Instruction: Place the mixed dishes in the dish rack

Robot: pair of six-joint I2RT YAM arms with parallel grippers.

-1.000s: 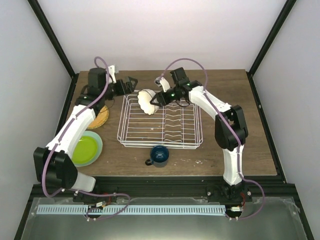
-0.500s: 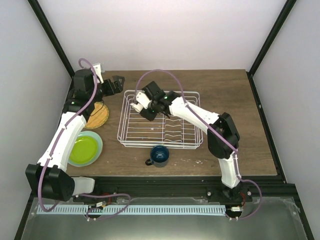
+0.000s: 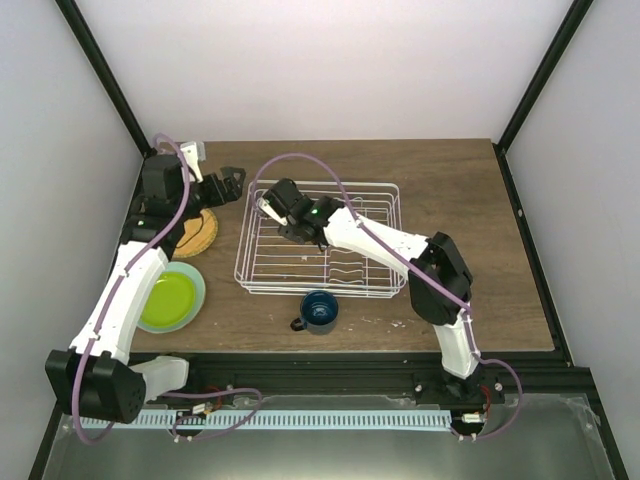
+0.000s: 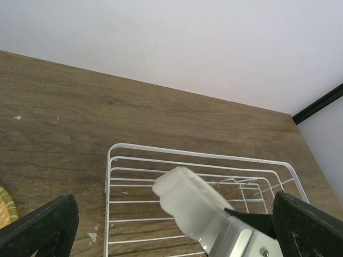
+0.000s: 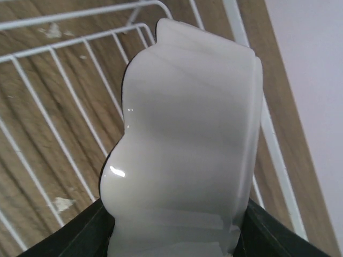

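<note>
One glossy cream scalloped-rim bowl point(image 5: 182, 134), clamped by the right gripper point(image 3: 275, 210), over one white wire dish rack point(image 3: 300, 262); left gripper point(image 3: 235, 178) jaws apart.

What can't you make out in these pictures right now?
- Right wrist: the cream bowl fills the view and hides the rack wires beneath it.
- Top external: the bowl is mostly hidden under the right arm, so contact with the rack is unclear.
- Left wrist: the flat plate is cut off by the left edge.

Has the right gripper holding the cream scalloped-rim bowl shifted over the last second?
Yes. The right gripper, shut on the cream scalloped-rim bowl, has moved left and toward the front of the white wire dish rack.
</note>
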